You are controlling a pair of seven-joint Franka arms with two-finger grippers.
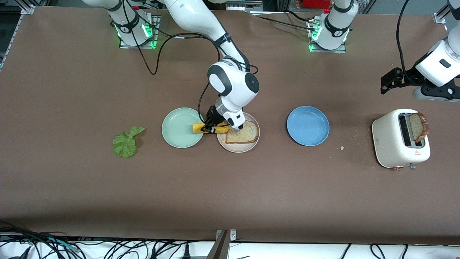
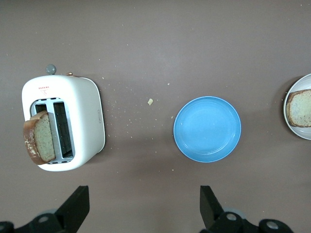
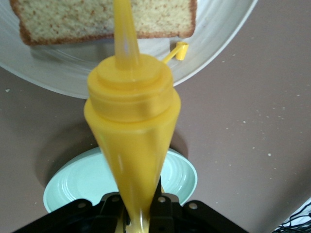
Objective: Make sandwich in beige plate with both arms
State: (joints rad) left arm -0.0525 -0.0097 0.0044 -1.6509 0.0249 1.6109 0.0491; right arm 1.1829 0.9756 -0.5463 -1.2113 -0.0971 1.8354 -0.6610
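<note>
- Right gripper (image 1: 212,128) at frame centre in the front view, jaws clamped on a yellow squeeze bottle (image 1: 208,128); bottle lies roughly horizontal over the gap between the mint-green plate (image 1: 179,138) and the beige plate (image 1: 239,147).
- Right wrist view: the bottle's nozzle (image 3: 124,34) points at the bread slice (image 3: 160,17) and overlaps its crust edge; can't tell if it touches. The small flip cap (image 3: 181,50) hangs off beside it, over the plate rim.
- One bread slice (image 1: 242,133) lies flat on the beige plate, just right of centre.
- Lettuce leaf (image 1: 125,142) flat on the tabletop, left of centre, toward the right arm's end, apart from the mint-green plate.
- Blue plate (image 1: 308,126) right of centre, nothing on it.
- White toaster (image 1: 400,142) at right edge; second slice (image 1: 419,126) stands up out of one slot.
- Left gripper (image 1: 390,81) waits at upper right, above the toaster, jaws wide open, holding nothing.
- A few crumbs (image 2: 150,101) between toaster and blue plate.
</note>
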